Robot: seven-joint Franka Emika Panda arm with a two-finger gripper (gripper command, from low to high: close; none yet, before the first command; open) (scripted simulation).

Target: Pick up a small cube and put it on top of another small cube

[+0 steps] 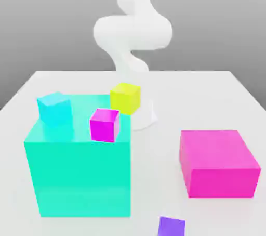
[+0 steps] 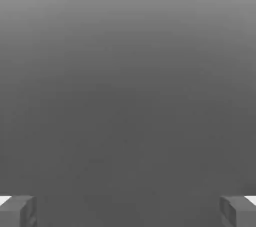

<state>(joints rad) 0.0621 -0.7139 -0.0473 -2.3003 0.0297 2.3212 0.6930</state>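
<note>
Claw (image 2: 128, 211): released, fingers (image 2: 17, 211) spread wide, grasping none of the cubes, plain grey backdrop between them.

Exterior view, left to right:
- Sky-blue cube (image 1: 54, 108): rests on top of big teal block (image 1: 78, 178), near its far left corner. Out of the claw's grasp.
- Small magenta cube (image 1: 104, 125): also on the teal block, by its right edge.
- Yellow cube (image 1: 125, 97): at the block's far right corner; on it or behind it, cannot tell.
- White arm (image 1: 132, 32): rises behind the yellow cube.
- Purple cube (image 1: 171, 226): lies on the white table (image 1: 208, 100), at the near edge, free of the claw, well apart from the sky-blue cube.
- Large pink block (image 1: 218, 165): on the table, furthest right.
</note>
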